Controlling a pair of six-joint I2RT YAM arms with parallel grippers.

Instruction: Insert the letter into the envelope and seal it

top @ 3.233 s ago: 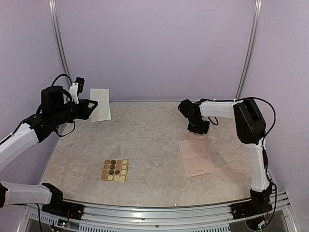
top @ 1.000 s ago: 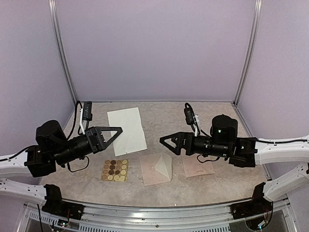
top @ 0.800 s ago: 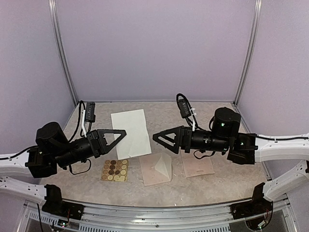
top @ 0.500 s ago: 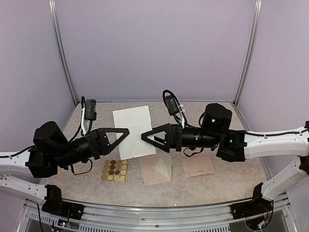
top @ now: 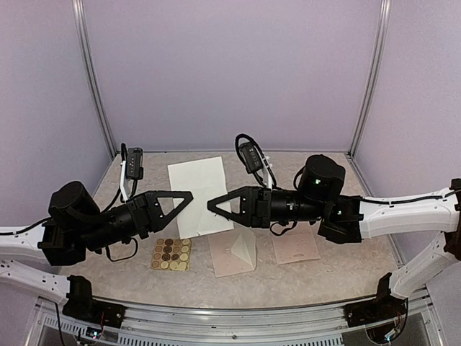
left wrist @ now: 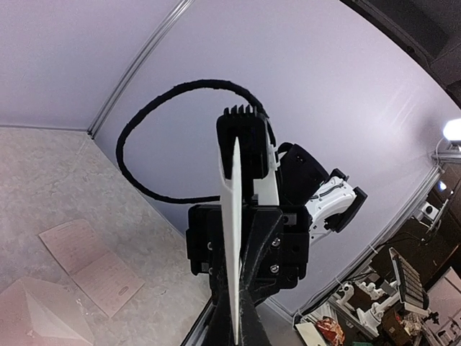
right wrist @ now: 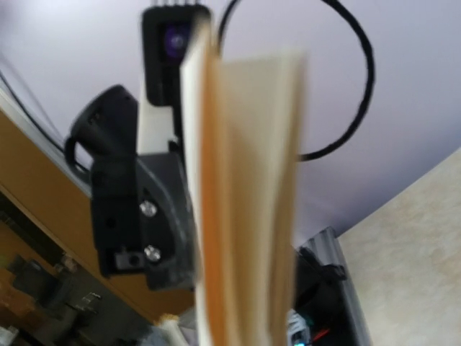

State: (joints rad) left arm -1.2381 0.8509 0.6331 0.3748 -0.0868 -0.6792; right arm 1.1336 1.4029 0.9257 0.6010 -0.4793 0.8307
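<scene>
Left gripper (top: 187,196) comes in from 8 o'clock, jaws pressed together on the left edge of the letter (top: 198,189). The left wrist view shows the sheet edge-on, clamped between the fingers. The letter is off the counter (top: 349,277), by my reading, at 11 o'clock of the envelope (top: 232,254), with its blank face to the top camera. Right gripper (top: 211,205) reaches in from 3 o'clock, its tip at the letter's right edge. Its wrist view is blurred and filled by the sheet close up, so I cannot tell whether those jaws are pinching the paper or merely spread around it. Likely reason for the two-sided hold: the sheet is being passed from the left gripper to the right before it will go in. One pinch alone held it straight earlier. The envelope lies flat at 6 o'clock of centre, nearest the arm bases, with its triangular flap raised and its mouth accessible. No paper shows in it, and I cannot see into the pocket itself. A pink printed sheet (top: 297,247) lies at 3 o'clock of the envelope, partly under the right arm. The sticker sheet (top: 171,254) lies at 9 o'clock, untouched and presumably for sealing. Insertion and sealing are not yet done.
</scene>
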